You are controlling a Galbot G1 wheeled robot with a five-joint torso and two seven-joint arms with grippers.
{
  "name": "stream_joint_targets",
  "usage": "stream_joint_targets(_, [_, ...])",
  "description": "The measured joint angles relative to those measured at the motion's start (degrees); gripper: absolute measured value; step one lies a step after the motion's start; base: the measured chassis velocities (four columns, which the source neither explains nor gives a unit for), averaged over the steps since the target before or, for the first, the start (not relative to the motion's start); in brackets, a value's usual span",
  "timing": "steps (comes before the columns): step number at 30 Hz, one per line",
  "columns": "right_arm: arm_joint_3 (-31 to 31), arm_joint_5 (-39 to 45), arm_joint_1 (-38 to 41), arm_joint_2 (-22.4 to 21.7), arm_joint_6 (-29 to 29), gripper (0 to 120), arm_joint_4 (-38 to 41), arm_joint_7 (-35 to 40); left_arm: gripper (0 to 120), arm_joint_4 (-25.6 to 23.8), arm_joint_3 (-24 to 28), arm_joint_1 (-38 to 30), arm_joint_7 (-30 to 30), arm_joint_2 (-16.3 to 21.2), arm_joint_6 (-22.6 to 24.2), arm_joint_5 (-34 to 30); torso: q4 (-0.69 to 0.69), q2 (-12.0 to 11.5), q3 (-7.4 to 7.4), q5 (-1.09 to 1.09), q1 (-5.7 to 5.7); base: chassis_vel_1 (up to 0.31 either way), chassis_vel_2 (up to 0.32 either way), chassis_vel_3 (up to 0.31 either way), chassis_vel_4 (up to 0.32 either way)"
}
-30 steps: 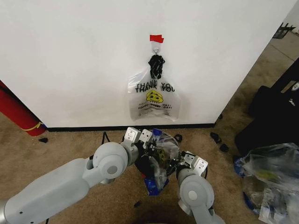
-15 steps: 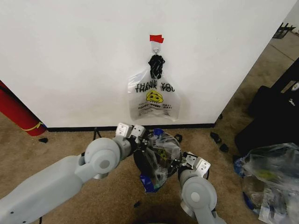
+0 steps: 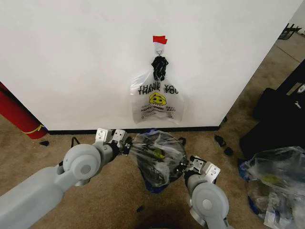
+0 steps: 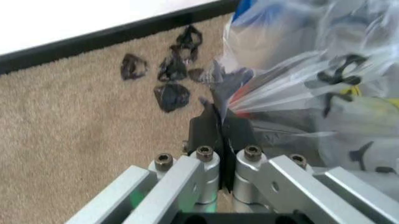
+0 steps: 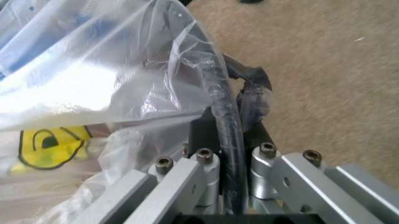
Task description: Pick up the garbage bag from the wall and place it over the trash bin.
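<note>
Plastic garbage bag (image 3: 157, 155) pinched by two claws, left claw (image 3: 127, 143) and right claw (image 3: 183, 168).

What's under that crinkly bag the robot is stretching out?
Through the garbage bag, dark shapes show, likely the trash bin, mostly covered. The left gripper and right gripper pinch its edges. Whatever sits inside is hidden.

"THANK YOU" twice on smiley bag (image 3: 157, 98) hanging on wall (image 3: 71, 57).

Garbage bag (image 3: 157, 157): translucent, yellow smiley, blue strips; wall (image 3: 71, 62) white.
</note>
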Motion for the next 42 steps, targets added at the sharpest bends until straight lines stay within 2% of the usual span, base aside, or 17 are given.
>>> stream_joint_targets(11, [1.75,3.66,-1.42,-0.9,-0.72,1,2.79,-1.56,0,3.01,-0.83,2.06,8.09,-1.14,-4.07,3.04,-0.02,0.0,0.0,0.0,0.0,0.0,0.0,0.0,0.0])
stream_joint_targets(19, [3.16,4.68,-1.65,-1.48,-0.74,1,3.12,-1.48,0,4.81,-0.53,2.73,9.57,-1.68,-4.7,5.2,-0.02,-0.01,0.0,0.0,0.01,0.0,0.0,0.0,0.0])
stream_joint_targets(26, [3.52,4.8,-1.39,-1.56,-0.73,1,2.9,-1.37,0,3.9,-0.94,2.86,9.56,-2.36,-4.65,5.27,-0.02,-0.01,0.0,0.0,0.01,0.0,0.0,0.0,0.0])
stream_joint_targets(30, [4.29,5.53,-1.36,-1.31,-0.71,1,2.44,-1.27,16,2.76,-2.64,3.77,9.42,-3.13,-3.89,5.13,-0.01,-0.01,0.0,0.0,0.01,0.0,0.0,0.0,0.0])
stream_joint_targets(31, [4.29,5.53,-1.36,-1.31,-0.71,1,2.44,-1.27,16,2.76,-2.64,3.77,9.42,-3.13,-3.89,5.13,-0.01,-0.01,0.0,0.0,0.01,0.0,0.0,0.0,0.0])
stream_joint_targets(33, [5.55,6.31,-1.7,-1.17,-0.69,1,2.51,-1.12,26,2.5,-3.08,3.78,9.4,-3.86,-4.23,5.09,-0.01,-0.01,0.0,0.0,0.01,0.0,0.0,0.0,0.0])
stream_joint_targets(36, [7.02,7.35,-1.85,-1.23,-0.61,1,2.72,-0.63,38,1.57,-4.61,4.33,9.49,-4.78,-5.5,4.99,-0.04,-0.01,0.0,0.0,0.01,0.0,0.0,0.0,0.0])
stream_joint_targets(38, [7.21,7.63,-1.81,-1.26,-0.59,1,2.74,-0.53,40,1.29,-5.08,4.57,9.49,-4.98,-5.73,4.9,-0.04,-0.01,0.0,0.01,0.01,0.0,0.0,0.0,0.0])
stream_joint_targets(40, [8.46,9.91,-1.54,-1.54,-0.45,1,3.0,0.34,53,-0.54,-7.98,6.47,9.42,-6.27,-8.33,4.32,-0.02,-0.01,0.0,0.0,0.01,0.0,0.0,0.0,0.0])
stream_joint_targets(42, [8.72,10.5,-1.53,-1.61,-0.39,1,3.07,0.57,54,-0.82,-8.37,6.99,9.42,-6.46,-9.08,4.32,-0.02,-0.01,0.0,0.01,0.01,0.0,0.0,0.0,0.0])
